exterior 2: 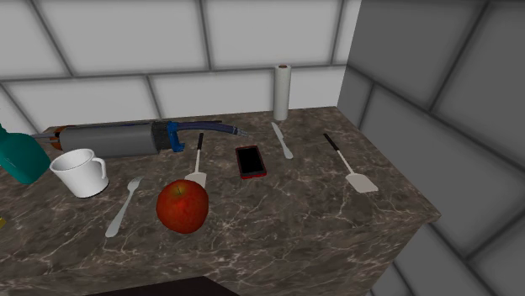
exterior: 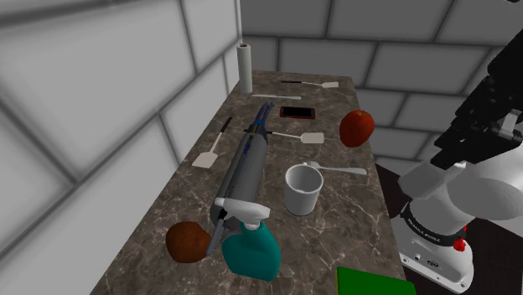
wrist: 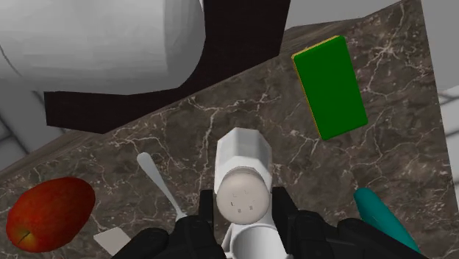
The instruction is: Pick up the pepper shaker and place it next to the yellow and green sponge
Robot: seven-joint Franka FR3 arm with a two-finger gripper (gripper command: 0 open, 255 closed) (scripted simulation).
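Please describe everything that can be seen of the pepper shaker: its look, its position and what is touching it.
The pepper shaker is white, with a faceted body and a round, pale greyish cap pierced by small holes. The cap faces the wrist camera and the body points away, toward the dark marbled counter. The gripper is shut on it: its black fingers press the cap end from both sides. The shaker appears lifted off the counter, apart from the green sponge with a yellow edge.

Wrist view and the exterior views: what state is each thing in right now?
gripper: shut on the pepper shaker.
pepper shaker: held clear of the counter.
sponge: flat on the counter, green face up.
mug: upright, empty.
paper towel roll: standing upright.
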